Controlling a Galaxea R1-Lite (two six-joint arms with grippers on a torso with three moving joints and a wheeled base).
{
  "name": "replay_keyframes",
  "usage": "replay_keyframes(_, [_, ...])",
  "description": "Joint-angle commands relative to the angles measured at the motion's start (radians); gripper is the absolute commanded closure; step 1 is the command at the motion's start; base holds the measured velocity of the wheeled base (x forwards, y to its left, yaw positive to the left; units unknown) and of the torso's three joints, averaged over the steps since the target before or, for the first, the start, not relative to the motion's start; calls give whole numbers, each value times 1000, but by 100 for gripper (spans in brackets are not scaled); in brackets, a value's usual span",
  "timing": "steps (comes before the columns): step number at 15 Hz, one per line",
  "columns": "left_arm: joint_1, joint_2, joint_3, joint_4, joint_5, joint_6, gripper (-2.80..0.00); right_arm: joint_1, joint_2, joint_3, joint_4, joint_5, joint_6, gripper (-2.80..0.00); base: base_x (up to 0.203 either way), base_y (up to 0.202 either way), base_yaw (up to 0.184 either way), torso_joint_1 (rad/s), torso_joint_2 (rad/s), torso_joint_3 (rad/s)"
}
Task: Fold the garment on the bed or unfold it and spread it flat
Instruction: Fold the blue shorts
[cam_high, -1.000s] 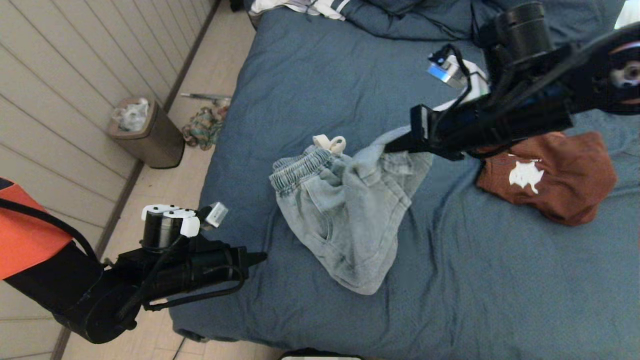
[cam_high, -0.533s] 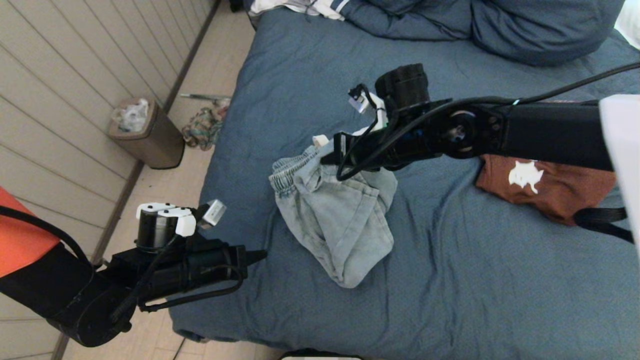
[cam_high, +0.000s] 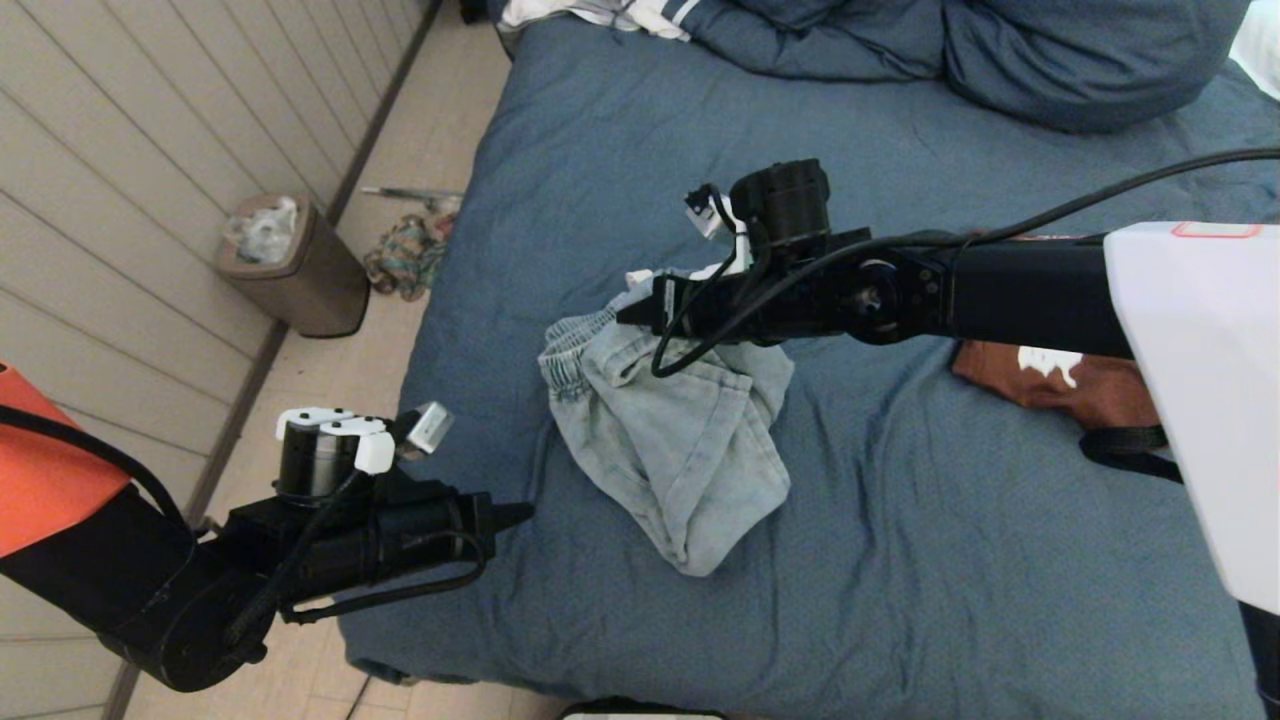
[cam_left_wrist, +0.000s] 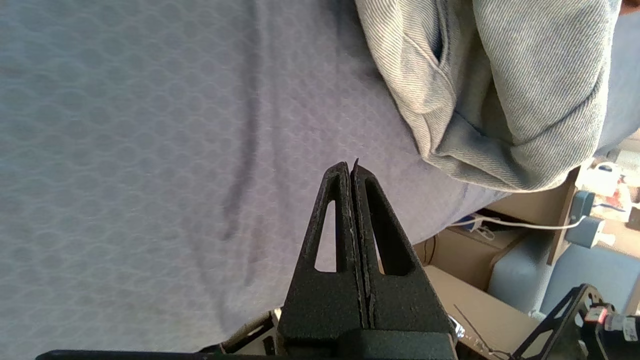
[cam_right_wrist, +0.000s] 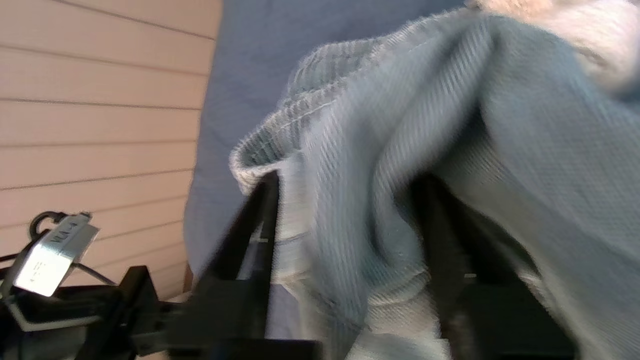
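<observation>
A light-blue denim garment (cam_high: 670, 440) with an elastic waistband lies bunched and doubled over on the slate-blue bed (cam_high: 950, 560). My right gripper (cam_high: 630, 310) is low over the garment's waistband end. In the right wrist view this gripper (cam_right_wrist: 345, 210) stands open, its two fingers wide apart with loose folds of the garment (cam_right_wrist: 380, 150) between them. My left gripper (cam_high: 520, 515) hovers at the bed's left front edge, clear of the garment. In the left wrist view the left gripper (cam_left_wrist: 350, 167) is shut on nothing, with the garment's hem (cam_left_wrist: 480, 100) beyond it.
A rust-brown garment with a white print (cam_high: 1060, 385) lies on the bed, partly behind my right arm. Blue bedding (cam_high: 1050, 50) is piled at the head. On the floor to the left stand a bin (cam_high: 290, 265) and a cloth heap (cam_high: 405, 255).
My right arm has swept left across the bed, carrying the garment's right part over the rest; the garment is now a narrower heap. The left arm has barely moved.
</observation>
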Motion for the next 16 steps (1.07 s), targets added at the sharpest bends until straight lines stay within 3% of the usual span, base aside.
replay_keyframes(1, [0, 2, 3, -5, -4, -3, 0, -8, -33, 2, -6, 0, 2, -280, 0, 0, 0, 0, 0, 0])
replay_keyframes(10, [0, -1, 4, -5, -4, -3, 0, -114, -249, 55, 21, -3, 10, -280, 0, 0, 0, 0, 0, 0])
replay_keyframes(11, [-1, -1, 4, -5, -4, -3, 0, -132, -288, 95, 39, -3, 10, -178, 0, 0, 0, 0, 0, 0])
replay_keyframes(12, [-1, -1, 6, -5, -4, -3, 0, -145, -310, 123, 51, -4, 8, 0, 0, 0, 0, 0, 0, 0])
replay_keyframes(16, [-7, 2, 7, -5, -4, -1, 0, -185, -435, 396, 79, -4, -34, 0, 0, 0, 0, 0, 0, 0])
